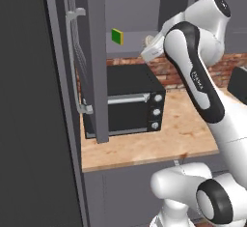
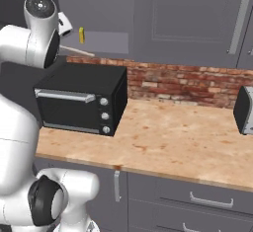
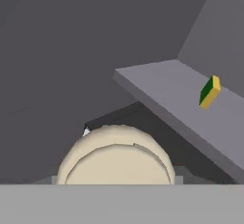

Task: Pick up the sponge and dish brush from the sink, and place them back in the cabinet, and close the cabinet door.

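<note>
The gripper (image 1: 148, 44) is raised at the open front of the cabinet (image 1: 144, 8), clenched on the dish brush (image 3: 116, 157), whose round cream head is seen close up in the hand view. The sponge (image 1: 117, 36) is set on edge on the cabinet's shelf (image 3: 190, 105), near its back wall. The cabinet door (image 1: 91, 57) is swung open. Below, a black toaster oven (image 2: 81, 97) is placed at the counter's (image 2: 178, 142) left end.

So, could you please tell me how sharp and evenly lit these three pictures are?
Left base view: soft flat light, no glare, the sponge crisp on the cabinet shelf. Right base view: equally even, toaster oven slightly soft. Hand view: dim grey, the dish brush head looms large with jagged rendered edges.
</note>
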Motion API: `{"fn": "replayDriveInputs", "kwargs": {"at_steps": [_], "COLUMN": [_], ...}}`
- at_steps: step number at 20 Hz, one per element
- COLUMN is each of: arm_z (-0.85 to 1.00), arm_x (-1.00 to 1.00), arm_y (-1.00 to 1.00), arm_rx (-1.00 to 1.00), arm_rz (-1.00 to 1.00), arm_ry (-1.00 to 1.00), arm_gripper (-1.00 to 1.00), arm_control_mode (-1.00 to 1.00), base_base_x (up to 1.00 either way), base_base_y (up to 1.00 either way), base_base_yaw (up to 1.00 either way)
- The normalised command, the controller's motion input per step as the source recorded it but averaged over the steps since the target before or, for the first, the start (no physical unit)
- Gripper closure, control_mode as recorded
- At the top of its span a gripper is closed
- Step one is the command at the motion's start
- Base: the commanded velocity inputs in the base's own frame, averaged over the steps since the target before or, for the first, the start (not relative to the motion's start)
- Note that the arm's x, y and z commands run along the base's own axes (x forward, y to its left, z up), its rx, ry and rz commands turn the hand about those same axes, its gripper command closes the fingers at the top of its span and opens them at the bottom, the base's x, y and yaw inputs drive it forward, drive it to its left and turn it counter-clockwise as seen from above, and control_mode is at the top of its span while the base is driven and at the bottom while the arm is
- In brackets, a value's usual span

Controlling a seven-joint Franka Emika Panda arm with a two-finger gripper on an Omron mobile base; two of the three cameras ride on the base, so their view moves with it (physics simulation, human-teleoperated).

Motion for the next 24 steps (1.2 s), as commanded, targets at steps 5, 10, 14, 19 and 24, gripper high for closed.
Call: {"fn": "replayDriveInputs", "kwargs": {"at_steps": [5,10,14,19,24], "arm_z": [0.25,0.12,-0.01,-0.05,-0.09], "arm_x": [0.26,0.23,0.13,0.15,0.04], "arm_y": [0.11,0.12,0.09,0.08,0.07], "arm_rx": [-0.13,-0.11,-0.03,0.00,0.00], "arm_rz": [0.12,0.09,0.07,0.01,0.00], "arm_ry": [-0.03,-0.06,-0.14,-0.16,-0.16], "arm_gripper": [1.00,1.00,1.00,1.00,1.00], "arm_control_mode": [-1.00,-1.00,-1.00,-1.00,-1.00], "base_base_x": [0.00,0.00,0.00,0.00,0.00], "base_base_y": [0.00,0.00,0.00,0.00,0.00], "base_base_yaw": [0.00,0.00,0.00,0.00,0.00]}}
